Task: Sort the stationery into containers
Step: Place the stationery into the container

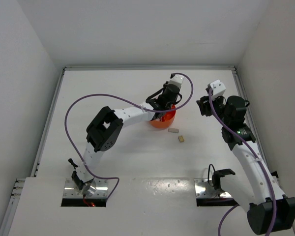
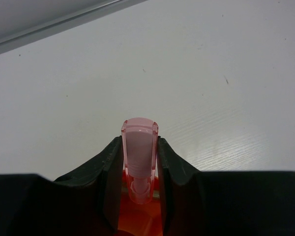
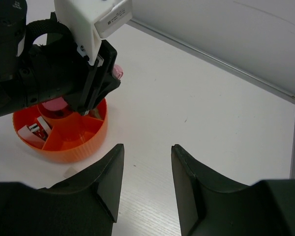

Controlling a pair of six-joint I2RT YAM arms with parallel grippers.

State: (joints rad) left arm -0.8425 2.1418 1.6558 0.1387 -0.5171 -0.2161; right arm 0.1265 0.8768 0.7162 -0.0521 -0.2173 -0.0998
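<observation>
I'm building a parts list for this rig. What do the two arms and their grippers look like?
Both the left arm and right arm have white links joined by black joint housings, each trailed by a purple cable. A white block tops each wrist; the left one bears a printed label. The left gripper and right gripper have matte black, wedge-shaped fingers.

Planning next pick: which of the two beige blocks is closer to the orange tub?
The longer pale block, just off the rim of the orange tub; the tan block sits farther out, lower right.
</observation>
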